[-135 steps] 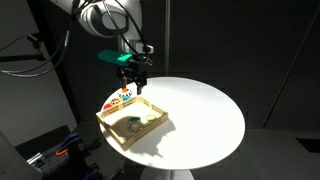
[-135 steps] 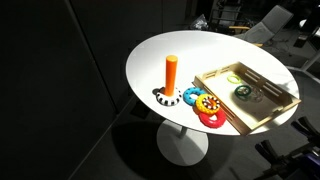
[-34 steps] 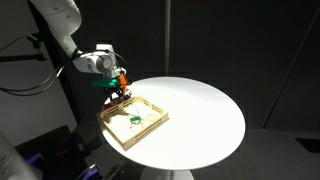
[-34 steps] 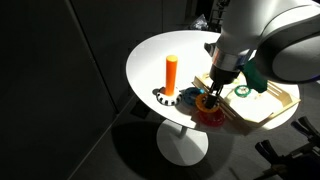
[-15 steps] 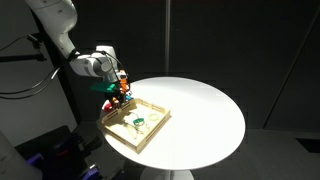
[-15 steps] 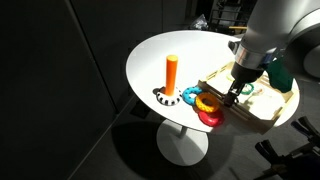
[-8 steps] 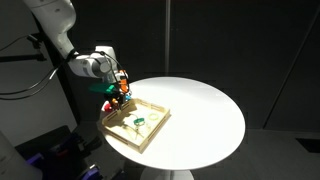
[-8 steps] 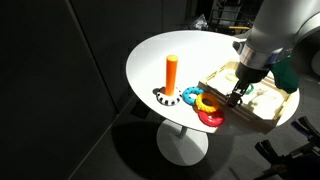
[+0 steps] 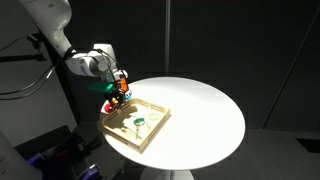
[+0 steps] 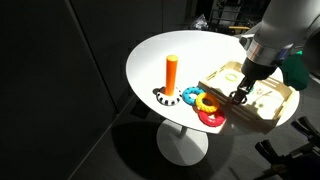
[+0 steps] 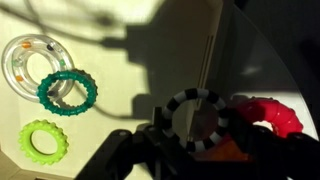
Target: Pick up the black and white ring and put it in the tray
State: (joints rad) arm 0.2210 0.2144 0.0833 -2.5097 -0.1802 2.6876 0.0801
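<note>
Over the white table (image 10: 195, 55), claw (image 11: 194, 130) grips black and white ring (image 11: 172, 118).

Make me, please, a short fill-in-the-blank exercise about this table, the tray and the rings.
1. The peg standing on the table is ____ in colour.
2. In the wrist view, next to the clear ring, ____ green rings lie in the tray.
3. The gripper holds the striped ring, which is black and ____.

Missing words: orange; two; white.
</note>
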